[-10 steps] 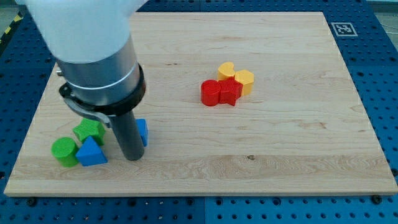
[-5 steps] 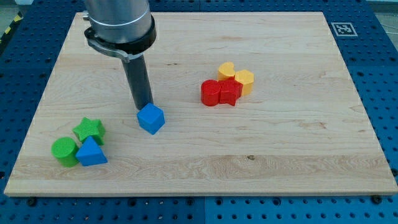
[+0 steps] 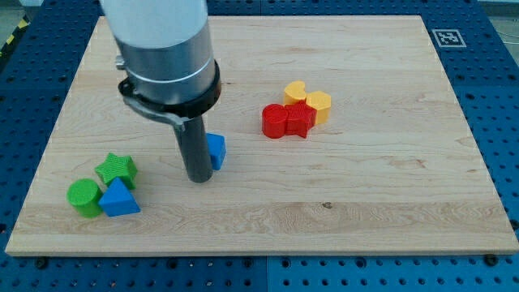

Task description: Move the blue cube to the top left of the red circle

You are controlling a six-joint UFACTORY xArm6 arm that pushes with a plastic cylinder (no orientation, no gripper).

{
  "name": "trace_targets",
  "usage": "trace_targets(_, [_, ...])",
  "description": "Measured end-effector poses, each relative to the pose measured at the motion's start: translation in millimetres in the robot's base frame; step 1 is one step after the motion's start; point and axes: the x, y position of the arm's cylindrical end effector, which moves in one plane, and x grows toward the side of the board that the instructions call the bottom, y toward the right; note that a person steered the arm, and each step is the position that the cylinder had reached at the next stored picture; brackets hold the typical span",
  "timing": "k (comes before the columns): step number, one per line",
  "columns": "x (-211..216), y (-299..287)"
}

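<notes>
The blue cube (image 3: 216, 151) lies on the wooden board (image 3: 365, 186), left of centre, partly hidden behind my rod. My tip (image 3: 199, 179) rests on the board just left of and below the cube, touching or nearly touching it. The red circle (image 3: 275, 121) sits right of the cube and higher in the view, at the left end of a cluster of red and yellow blocks.
A red star-like block (image 3: 300, 120) touches the red circle, with a yellow heart (image 3: 295, 91) and a yellow hexagon (image 3: 319, 105) behind it. At the view's lower left are a green star (image 3: 116, 170), a green circle (image 3: 83, 197) and a blue triangle (image 3: 119, 198).
The blue cube has shifted right and slightly up in the view. My tip moved from above the cube, at the view's top side, to its lower left.
</notes>
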Motion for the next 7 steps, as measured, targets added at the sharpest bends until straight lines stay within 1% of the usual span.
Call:
trace_targets(3, [-79.8,7.3])
trace_targets(5, [-130.0,32.5])
trace_targets(6, [-144.3,52.4])
trace_targets(7, [-144.6,55.6])
